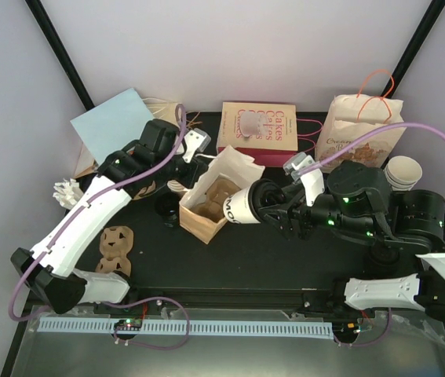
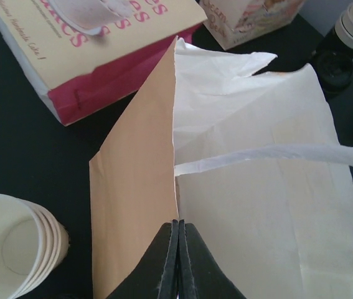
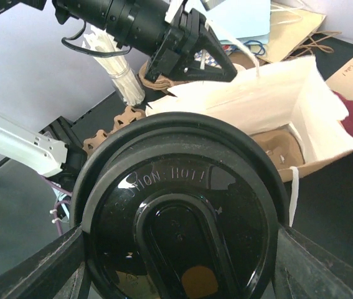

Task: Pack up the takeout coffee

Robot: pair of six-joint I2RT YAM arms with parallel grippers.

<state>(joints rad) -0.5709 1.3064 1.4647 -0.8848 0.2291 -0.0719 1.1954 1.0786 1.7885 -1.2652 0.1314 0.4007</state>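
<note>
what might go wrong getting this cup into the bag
The coffee cup lies sideways, so its black lid could leak or pop. The left fingers pinch only one edge of the paper bag; a push could pull it free. The pulp carrier inside may block the cup.

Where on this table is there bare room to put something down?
The widest bare patch is the tabletop in front of the open paper bag, between the pulp carriers and the right arm's base. Crowded: the back row of Cakes bag, printed bag and cup stack, and the middle around the coffee cup.
</note>
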